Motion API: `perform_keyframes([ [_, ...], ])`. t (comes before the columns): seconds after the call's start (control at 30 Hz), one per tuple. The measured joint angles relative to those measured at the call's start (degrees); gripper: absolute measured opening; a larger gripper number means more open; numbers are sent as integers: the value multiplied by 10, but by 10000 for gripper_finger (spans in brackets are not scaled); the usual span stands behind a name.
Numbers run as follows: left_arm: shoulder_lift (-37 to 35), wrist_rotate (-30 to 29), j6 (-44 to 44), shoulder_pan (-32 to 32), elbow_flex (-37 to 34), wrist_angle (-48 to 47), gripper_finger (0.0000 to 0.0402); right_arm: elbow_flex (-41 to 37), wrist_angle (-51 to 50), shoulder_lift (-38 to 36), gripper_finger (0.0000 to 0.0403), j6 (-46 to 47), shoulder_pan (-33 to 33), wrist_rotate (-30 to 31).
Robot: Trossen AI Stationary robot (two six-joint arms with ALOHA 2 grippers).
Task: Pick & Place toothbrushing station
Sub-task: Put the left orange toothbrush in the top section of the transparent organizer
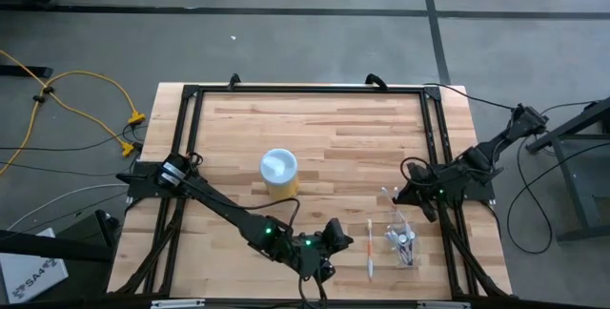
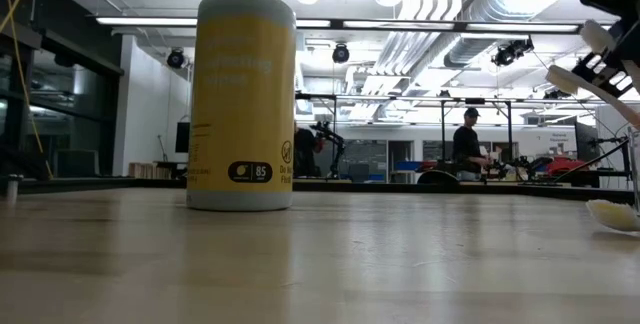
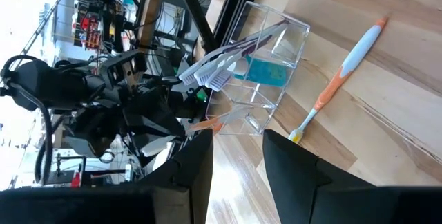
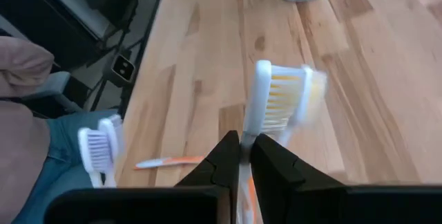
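High view: left gripper (image 1: pixel 329 242) is sitting at the near table (image 1: pixel 343 128) edge, pointing toward an orange toothbrush (image 1: pixel 370 249) that is lying flat just beside it. The clear holder (image 1: pixel 403 240) is standing right of that brush, near the right edge, with brush heads sticking out. Right gripper (image 1: pixel 405 195) is hovering just behind the holder with a white toothbrush (image 1: pixel 389 195) at its tip. The yellow canister (image 1: pixel 279 173) is standing mid-table, well apart from all this.

Low view: canister (image 2: pixel 244 100) is filling the left side; its printed label is showing most fully here. A brush head (image 2: pixel 576 82) is poking in at the right edge, with a person (image 2: pixel 467 145) working far back in the room.

Left wrist view: fingers (image 3: pixel 289 166) are standing apart, holding nothing. The only view showing the holder (image 3: pixel 266 65) closely: clear walls, something teal (image 3: pixel 268 72) inside, white bristle heads (image 3: pixel 210 73) leaning out. The orange brush (image 3: pixel 338 75) is lying next to it, handle orange and white-blue.

Right wrist view: fingers (image 4: pixel 271 160) are clamping the white brush (image 4: pixel 262 92) by its handle, bristles yellowish. A second white brush head (image 4: pixel 99 144) and the orange brush (image 4: pixel 169 161) are showing below
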Motion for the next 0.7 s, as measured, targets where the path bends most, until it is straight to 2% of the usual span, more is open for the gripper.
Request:
perform_keyframes([
  [0.37,0,0,0,-1,0,0,120,0,7,0,38,-21,0,-1],
  [0.7,0,0,0,-1,0,0,120,0,6,0,133,-19,-2,-1],
])
